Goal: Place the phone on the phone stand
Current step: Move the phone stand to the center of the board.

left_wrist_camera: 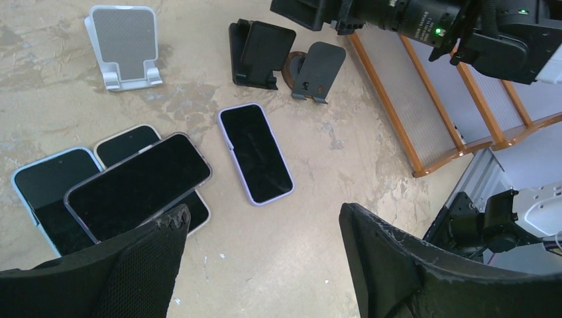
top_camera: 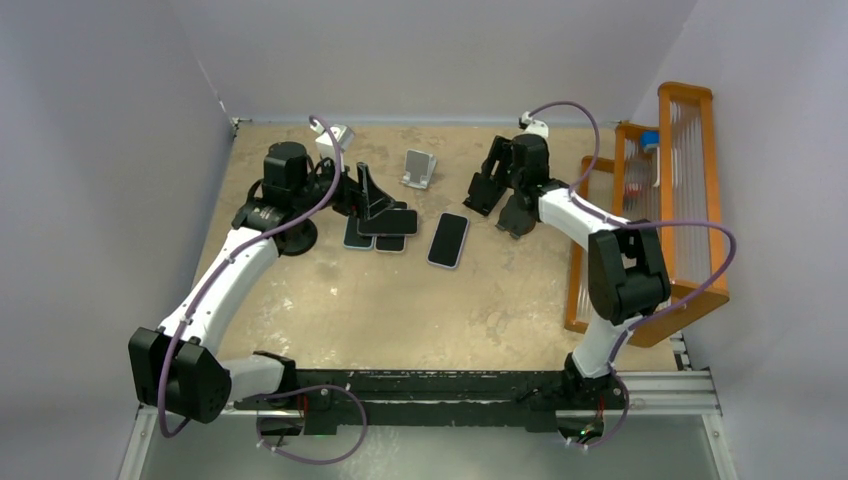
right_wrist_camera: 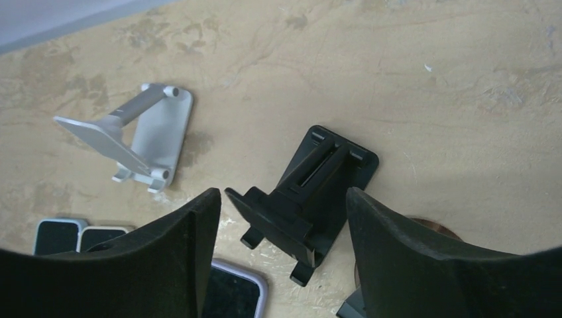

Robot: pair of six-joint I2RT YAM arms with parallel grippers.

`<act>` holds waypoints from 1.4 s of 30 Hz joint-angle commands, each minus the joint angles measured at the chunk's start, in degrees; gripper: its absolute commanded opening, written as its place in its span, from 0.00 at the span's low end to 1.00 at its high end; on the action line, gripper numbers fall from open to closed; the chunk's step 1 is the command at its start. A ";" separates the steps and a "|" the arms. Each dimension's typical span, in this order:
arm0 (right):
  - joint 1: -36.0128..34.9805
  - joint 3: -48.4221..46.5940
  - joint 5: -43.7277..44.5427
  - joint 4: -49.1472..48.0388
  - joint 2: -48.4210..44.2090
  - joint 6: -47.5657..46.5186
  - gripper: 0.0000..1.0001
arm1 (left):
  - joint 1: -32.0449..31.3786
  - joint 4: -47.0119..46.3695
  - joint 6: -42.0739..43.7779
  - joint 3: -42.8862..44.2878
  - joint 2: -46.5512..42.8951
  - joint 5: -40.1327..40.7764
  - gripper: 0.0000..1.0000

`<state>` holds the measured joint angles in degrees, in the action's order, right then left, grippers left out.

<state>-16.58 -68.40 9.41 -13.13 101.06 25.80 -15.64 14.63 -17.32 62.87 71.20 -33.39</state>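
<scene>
Right wrist view: the right gripper [right_wrist_camera: 281, 199] hangs with its jaws wide, one finger on each side of the black phone stand [right_wrist_camera: 311, 199], clear of both flanks and gripping nothing. How should this step proceed? — Operator

Recommended procedure, judged from that view: lower the fingers squarely over the stand's back plate, centre them, then close. An off-centre close would likely twist the stand on its feet. Hold it steady for loading. The left gripper [left_wrist_camera: 264, 212] is also spread wide and empty, above the phones. Select the lavender-cased phone [left_wrist_camera: 255, 154]. It lies flat and alone on the table [left_wrist_camera: 318, 252] with both long edges free. The dark phone [left_wrist_camera: 136, 185] lies across two others and could drag them. — Technician

Which view shows what? — Operator

Left wrist view clearly shows the stacking order of the three phones, and a second black stand [left_wrist_camera: 318, 69] just beside the first. Right wrist view alone shows the slot in the stand's back. Top external view alone shows both whole arms together; it also shows the orange rack [top_camera: 690, 200] at the right edge. No phone sits on any stand. — Technician
</scene>
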 commanded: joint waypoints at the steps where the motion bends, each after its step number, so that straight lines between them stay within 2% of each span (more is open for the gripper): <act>1: 0.16 -3.55 -1.81 1.61 1.73 -1.58 0.69 | 0.08 -0.15 1.15 0.64 -1.48 -0.10 0.82; 18: -2.32 -3.43 -8.63 -4.21 8.42 2.16 0.64 | 0.08 0.92 1.85 0.76 -0.89 -0.58 0.82; 26: -2.67 -5.78 -15.24 -13.57 13.35 4.17 0.60 | 0.08 1.27 2.20 1.09 -0.46 -0.39 0.82; 33: -2.67 -12.83 -23.23 -21.23 19.08 5.53 0.60 | 0.08 1.51 2.36 1.20 -0.18 0.01 0.82; 38: -2.74 -18.78 -28.81 -25.92 22.94 7.87 0.67 | 0.08 1.60 2.47 1.33 0.12 0.16 0.82; 42: -2.68 -22.26 -27.02 -18.37 23.52 7.08 0.79 | 0.08 2.17 2.72 1.63 0.42 0.40 0.83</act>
<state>-19.03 -86.41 -15.92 -32.67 125.73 32.71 -15.64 16.27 -15.53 62.87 71.37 -33.36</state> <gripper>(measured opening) 0.746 0.820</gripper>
